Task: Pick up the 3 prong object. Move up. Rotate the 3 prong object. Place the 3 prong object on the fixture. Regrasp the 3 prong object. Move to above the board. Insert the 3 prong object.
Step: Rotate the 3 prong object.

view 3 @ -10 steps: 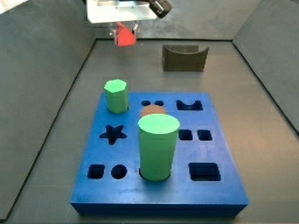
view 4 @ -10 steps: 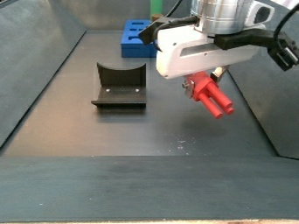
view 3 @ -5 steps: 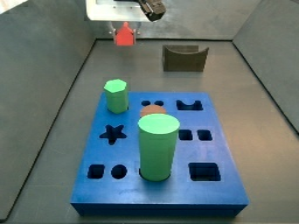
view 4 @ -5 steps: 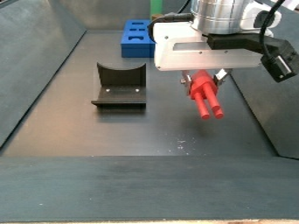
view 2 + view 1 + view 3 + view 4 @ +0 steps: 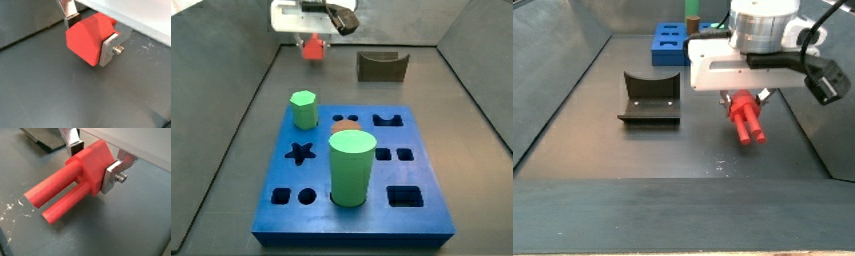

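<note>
Gripper [image 5: 748, 98], pinching the 3 prong object [image 5: 748, 116] in the air, has turned it so the prongs now point toward 6 o'clock rather than 5, the fixture [image 5: 649, 97] waiting at its 9 o'clock.

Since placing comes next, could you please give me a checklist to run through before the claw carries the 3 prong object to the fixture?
1. Claw shut on the 3 prong object: ok.
2. Fingers seated on the piece's flat block, not its prongs: ok.
3. Piece lifted off the floor, in a side view: ok.
4. Fixture notch unoccupied: ok.
5. Prong count: cannot tell; two show.
6. Rotation finished: cannot tell.
</note>
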Robot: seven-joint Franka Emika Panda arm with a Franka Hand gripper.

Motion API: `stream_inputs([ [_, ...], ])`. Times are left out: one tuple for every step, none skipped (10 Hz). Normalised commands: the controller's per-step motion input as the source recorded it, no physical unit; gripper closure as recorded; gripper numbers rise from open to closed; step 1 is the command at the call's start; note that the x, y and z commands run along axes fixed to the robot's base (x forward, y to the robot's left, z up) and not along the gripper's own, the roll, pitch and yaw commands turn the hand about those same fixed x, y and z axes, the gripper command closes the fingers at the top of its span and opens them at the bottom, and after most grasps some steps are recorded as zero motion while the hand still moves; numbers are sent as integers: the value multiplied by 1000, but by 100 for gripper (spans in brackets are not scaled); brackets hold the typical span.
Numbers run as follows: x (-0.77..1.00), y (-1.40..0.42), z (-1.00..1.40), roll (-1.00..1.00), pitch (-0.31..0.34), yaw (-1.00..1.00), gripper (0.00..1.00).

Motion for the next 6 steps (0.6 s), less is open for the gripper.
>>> stream_inputs([
  [35, 5, -399, -73, -77, 23, 100],
  [35, 7, -317, -87, -84, 20, 100],
  [32, 7, -239, -98, -94, 17, 100],
  [0, 0, 0, 0, 0, 0, 0],
  [0, 0, 1000, 0, 0, 0, 0],
  [-8, 1, 1000, 2, 17, -1, 0],
])
